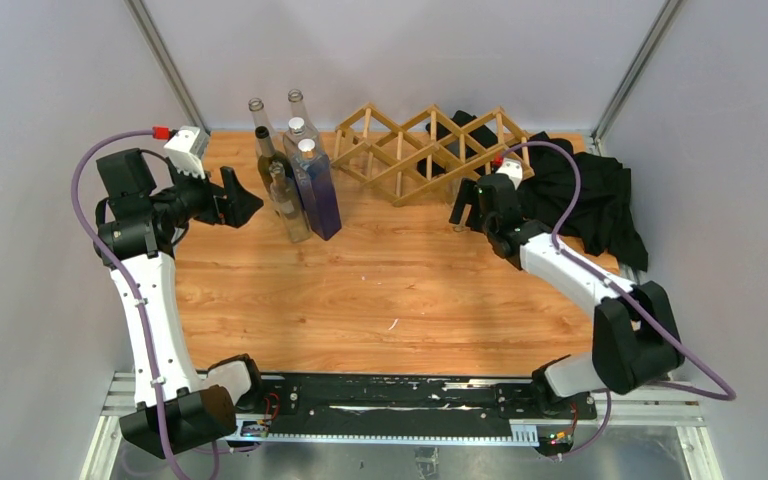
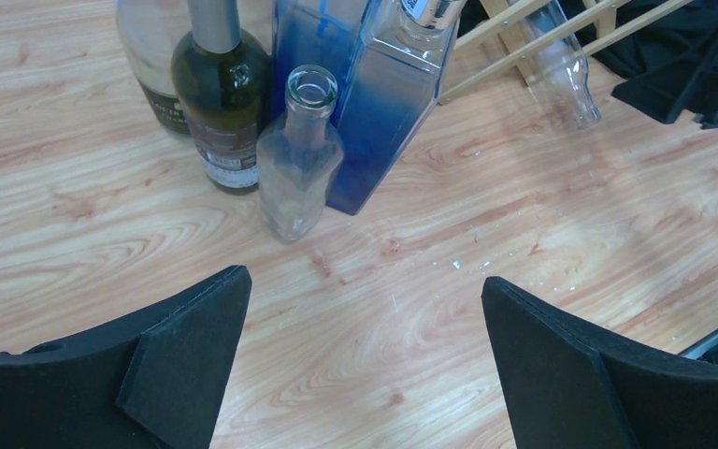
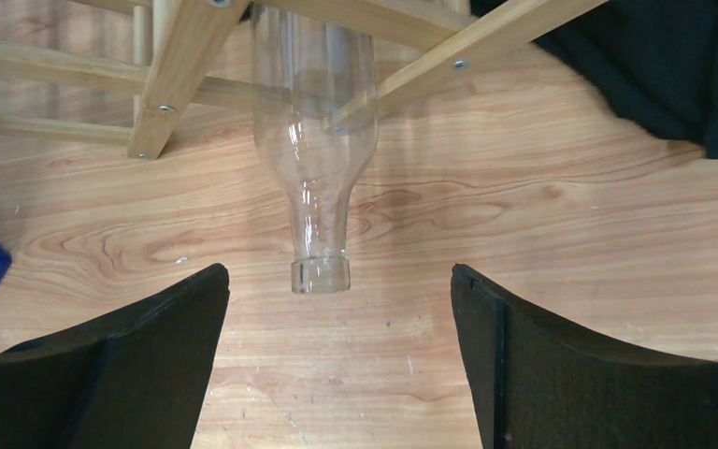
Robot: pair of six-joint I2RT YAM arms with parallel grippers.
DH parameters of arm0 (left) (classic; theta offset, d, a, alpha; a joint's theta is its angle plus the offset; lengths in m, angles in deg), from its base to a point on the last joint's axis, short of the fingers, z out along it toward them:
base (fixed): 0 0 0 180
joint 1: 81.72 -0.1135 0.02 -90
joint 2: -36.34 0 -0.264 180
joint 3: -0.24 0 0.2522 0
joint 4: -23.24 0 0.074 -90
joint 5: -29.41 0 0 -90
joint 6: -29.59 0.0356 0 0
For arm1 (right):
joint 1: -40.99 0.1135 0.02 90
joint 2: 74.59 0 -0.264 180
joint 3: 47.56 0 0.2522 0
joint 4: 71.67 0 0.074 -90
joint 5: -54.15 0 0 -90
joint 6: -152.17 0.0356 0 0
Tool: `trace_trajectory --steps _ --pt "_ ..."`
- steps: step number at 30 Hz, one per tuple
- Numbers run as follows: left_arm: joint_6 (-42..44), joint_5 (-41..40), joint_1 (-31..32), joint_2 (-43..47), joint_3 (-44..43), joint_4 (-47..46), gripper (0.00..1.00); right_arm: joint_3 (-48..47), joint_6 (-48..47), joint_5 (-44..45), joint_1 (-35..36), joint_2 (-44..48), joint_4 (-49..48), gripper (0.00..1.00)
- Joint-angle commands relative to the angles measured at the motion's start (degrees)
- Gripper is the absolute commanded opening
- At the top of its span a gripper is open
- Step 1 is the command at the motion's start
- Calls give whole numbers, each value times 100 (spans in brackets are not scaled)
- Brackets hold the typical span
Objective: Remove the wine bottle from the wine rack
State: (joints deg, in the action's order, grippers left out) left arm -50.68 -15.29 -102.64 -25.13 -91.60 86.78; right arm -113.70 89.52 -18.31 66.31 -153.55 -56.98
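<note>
Clear bottle (image 3: pixel 316 140) is in the rack (image 1: pixel 425 150), lying through a low opening near the rack's right end. Its body sits between the slats and its neck sticks out the near side. Its long axis runs back to front, with the mouth pointing at the right gripper (image 3: pixel 337 309) and low over the table (image 1: pixel 380 290); can't tell if it touches. The right gripper is spread wide with nothing in it. It lines up with the neck, and the mouth is just ahead of the fingertips, not between them. The left gripper (image 2: pixel 365 290) is also fully spread and empty, over bare table, facing the standing bottles (image 2: pixel 299 150): dark green, clear and blue ones bunched upright left of the rack. A black cloth (image 1: pixel 600 195) is heaped behind and to the right of the rack.
</note>
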Motion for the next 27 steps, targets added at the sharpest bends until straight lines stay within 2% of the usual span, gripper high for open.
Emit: trace_trajectory --steps 1,5,11,18,24,27 --pt "-73 193 -39 109 78 -47 100 13 354 -697 -341 -523 -450 90" --pt "-51 222 -42 140 154 -47 100 -11 533 -1029 -541 -1052 -876 86" --pt "-116 293 -42 94 103 -47 100 96 711 -1047 -555 -1497 -1716 82" --pt "-139 320 -39 57 47 -47 100 43 688 -1014 -559 -1866 -2151 78" --pt "-173 356 -38 26 22 -48 100 38 788 -1087 -581 -2082 -2371 68" --pt "-174 371 -37 28 28 -47 100 97 947 -1142 -581 -2074 -2401 60"
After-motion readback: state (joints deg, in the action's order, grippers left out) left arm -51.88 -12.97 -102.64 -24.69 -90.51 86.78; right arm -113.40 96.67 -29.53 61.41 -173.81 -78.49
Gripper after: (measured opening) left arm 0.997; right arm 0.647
